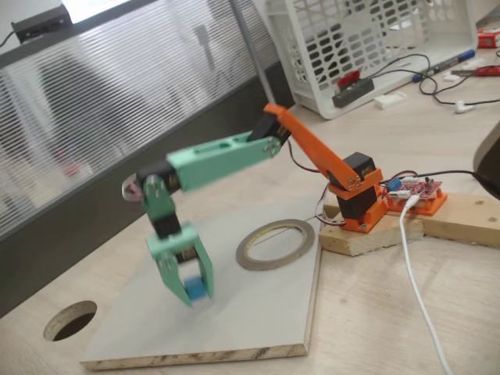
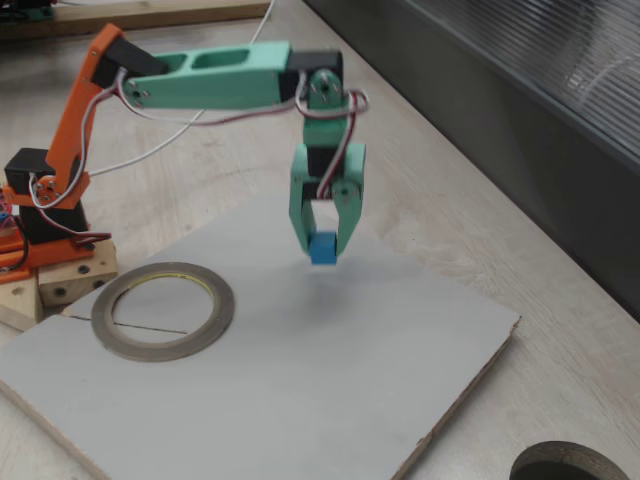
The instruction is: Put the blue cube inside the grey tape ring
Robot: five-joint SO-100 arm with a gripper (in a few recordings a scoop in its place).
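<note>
looking at the fixed view from the arm's open side, you have the pickup done and the placing left: the end effector [image 1: 193, 291] is clenched on the blue cube [image 1: 195, 291], which sits low between the two green fingers with their tips reaching just past it. cube and fingers hang above the pale board [image 1: 258, 320], not resting on it as far as this blurred picture lets you judge. the grey tape ring [image 1: 275, 244] lies flat on that board, empty, to the right of the cube and further back, toward the arm's orange base [image 1: 361, 201]. the round hole in the counter [image 1: 69, 319] is on the cube's other side, off the board, so do not mistake it for the target.

in the fixed view from the opposite side, the same grip reads more sharply: the end effector [image 2: 323, 245] points straight down, fingers closed on the cube [image 2: 322, 248], with a faint shadow on the board [image 2: 300, 400] beneath it, which suggests it is lifted clear. the ring [image 2: 163, 309] is here to the left of the cube and a little nearer the camera, well apart from it, its opening bare. what remains, by my reading, is to carry the cube across until it hangs over that opening, lower it and let go.
</note>
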